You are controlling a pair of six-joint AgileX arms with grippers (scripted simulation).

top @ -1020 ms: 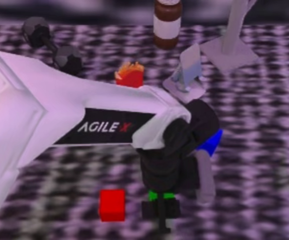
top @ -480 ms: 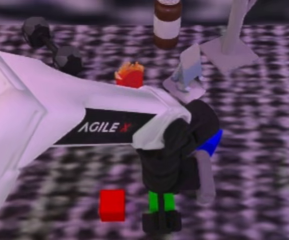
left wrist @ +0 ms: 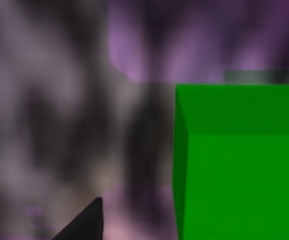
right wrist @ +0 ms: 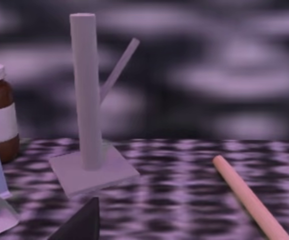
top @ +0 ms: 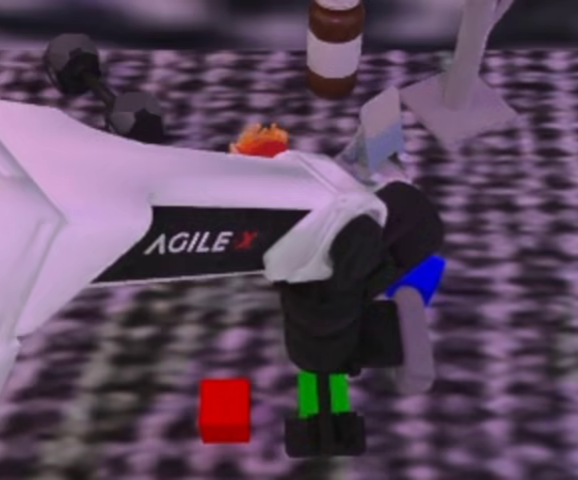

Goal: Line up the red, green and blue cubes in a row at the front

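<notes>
The green cube rests at the front of the table, right of the red cube, with a gap between them. My left gripper hangs just over the green cube and is open. In the left wrist view one dark fingertip stands apart from the green cube, with bare table between. The blue cube lies farther back to the right, half hidden behind my left wrist. My right arm is out of the top view; its open gripper shows one fingertip and holds nothing.
At the back stand a brown jar, a black dumbbell, a grey post on a square base and a small pale stand. A red carton peeks out behind my left arm. A pink rod lies at the right.
My left gripper has opened off the green cube and lifted, so more of the cube shows. The arm now covers most of the red carton. The cubes have not moved.
</notes>
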